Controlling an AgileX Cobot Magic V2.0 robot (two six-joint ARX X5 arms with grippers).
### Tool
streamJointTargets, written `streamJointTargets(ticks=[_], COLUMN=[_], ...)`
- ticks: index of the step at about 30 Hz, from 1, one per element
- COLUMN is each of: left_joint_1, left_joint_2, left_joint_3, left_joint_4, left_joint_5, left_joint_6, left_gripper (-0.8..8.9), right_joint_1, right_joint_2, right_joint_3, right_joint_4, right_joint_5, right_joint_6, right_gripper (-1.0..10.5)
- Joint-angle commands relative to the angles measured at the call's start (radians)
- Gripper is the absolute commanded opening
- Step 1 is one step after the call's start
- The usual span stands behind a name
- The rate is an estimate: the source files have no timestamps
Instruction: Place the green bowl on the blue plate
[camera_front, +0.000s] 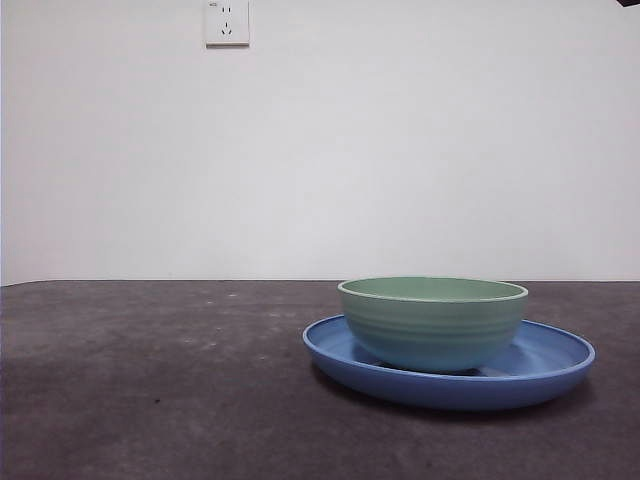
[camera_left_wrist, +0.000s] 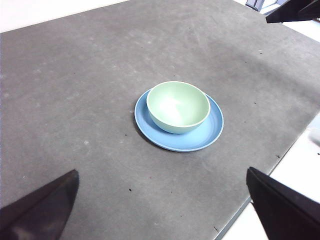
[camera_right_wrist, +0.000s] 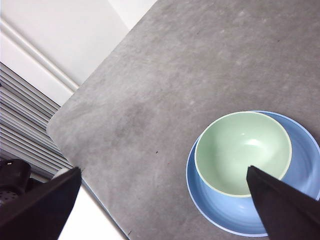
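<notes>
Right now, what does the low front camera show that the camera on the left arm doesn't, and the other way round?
Only the front view shows the white wall with its wall socket and the horizontal ridges on the bowl's outer wall. Only the left wrist view shows the bowl's empty inside, the table's edge, and the left gripper with its jaws wide apart, high above the table. Both show the pale mint-green ridged ceramic bowl resting on the wide glossy blue plate on the grey table.

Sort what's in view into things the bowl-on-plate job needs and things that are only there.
Job:
green bowl, sitting in the plate
blue plate, under the bowl

Only there:
wall socket
grey table
</notes>
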Motion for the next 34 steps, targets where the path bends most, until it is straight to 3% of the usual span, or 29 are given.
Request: streamJointTargets(ticks=[1,6,14,23,34], left_joint_1=[-0.005,-0.005,-0.005,-0.005,-0.005], left_joint_2=[0.006,0.006,0.006,0.006,0.006], left_joint_3=[0.005,0.005,0.005,0.005,0.005], left_joint_4=[0.011,0.011,0.011,0.011,0.011], left_joint_5=[0.003,0.004,0.007,0.062,0.062], left_joint_6=[-0.006,-0.011,-0.033,-0.059,-0.074], left_gripper=[5.32,5.32,5.32,5.31,5.31], right_joint_1=[0.004,0.004,0.003,0.002,-0.047], right_joint_2=[0.008,0.009,0.054,0.287,0.638], right_joint_3=[0.018,0.018,0.018,0.018,0.018], right_joint_4=[0.002,-0.026,-0.101,-0.094,0.037], right_joint_5=[-0.003,0.019,0.204,0.209,0.261], right_joint_6=[-0.007,0.019,0.048,0.034,0.011], right_gripper=[6.2,6.2,5.7,5.7,5.7])
